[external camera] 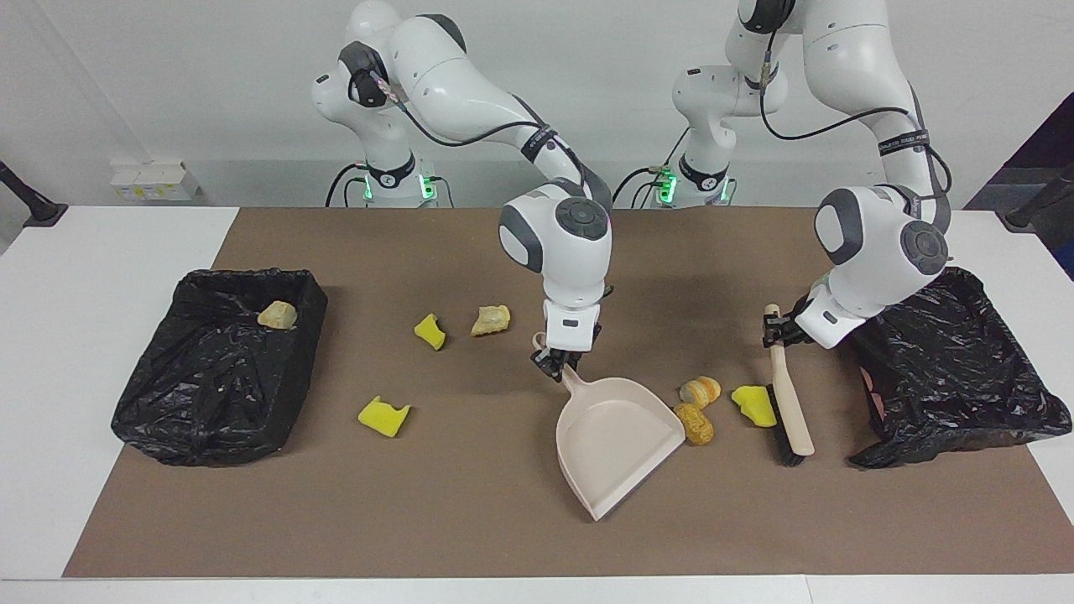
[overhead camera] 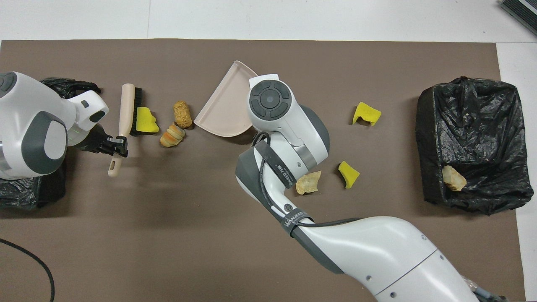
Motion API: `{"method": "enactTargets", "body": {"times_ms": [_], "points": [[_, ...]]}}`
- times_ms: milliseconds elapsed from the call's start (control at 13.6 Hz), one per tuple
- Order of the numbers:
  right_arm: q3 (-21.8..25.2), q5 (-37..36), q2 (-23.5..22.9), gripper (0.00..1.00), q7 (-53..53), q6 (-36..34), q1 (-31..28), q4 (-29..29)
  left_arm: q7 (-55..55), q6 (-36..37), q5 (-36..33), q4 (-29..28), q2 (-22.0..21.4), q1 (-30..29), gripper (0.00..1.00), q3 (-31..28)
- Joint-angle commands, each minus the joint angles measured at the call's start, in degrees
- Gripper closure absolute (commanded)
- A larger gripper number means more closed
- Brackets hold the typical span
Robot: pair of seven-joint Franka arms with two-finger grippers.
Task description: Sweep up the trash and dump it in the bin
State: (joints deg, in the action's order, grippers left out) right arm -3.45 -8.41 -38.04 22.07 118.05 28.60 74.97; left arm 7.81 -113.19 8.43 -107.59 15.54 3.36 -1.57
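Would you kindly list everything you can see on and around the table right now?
dustpan: one, beige, mid-mat
brush: one, beige with black bristles, toward the left arm's end
sponge chunks: three, yellow, one beside the brush's bristles, two toward the right arm's end
bread lumps: four, tan-orange, two beside the dustpan, one by a sponge chunk, one in the right arm's end bin
bins: two, black-lined, one at each end
mat: one, brown, on the table
table: one, white
right tool: shut on the dustpan's handle
left tool: shut on the brush's handle
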Motion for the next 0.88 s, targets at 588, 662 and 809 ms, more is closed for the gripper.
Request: {"method": "enactTargets", "body": {"times_ms": [588, 662, 809], "points": [[-1.12, 0.50, 2.35, 1.00, 32.41, -2.03, -4.26, 4.30, 0.01, 0.42, 1.59, -2.01, -2.01, 2.26, 1.00, -0.81], [-1.20, 1.63, 2.36, 1.00, 33.55, -2.04, -4.52, 4.57, -0.08, 0.42, 1.59, -2.19, -2.10, 2.53, 1.00, -0.81], [-1.12, 2.96, 2.36, 1.00, 34.18, -1.86, -4.70, 4.83, -0.95, -0.28, 2.46, -4.28, -3.23, 4.02, 1.00, -0.89]]}}
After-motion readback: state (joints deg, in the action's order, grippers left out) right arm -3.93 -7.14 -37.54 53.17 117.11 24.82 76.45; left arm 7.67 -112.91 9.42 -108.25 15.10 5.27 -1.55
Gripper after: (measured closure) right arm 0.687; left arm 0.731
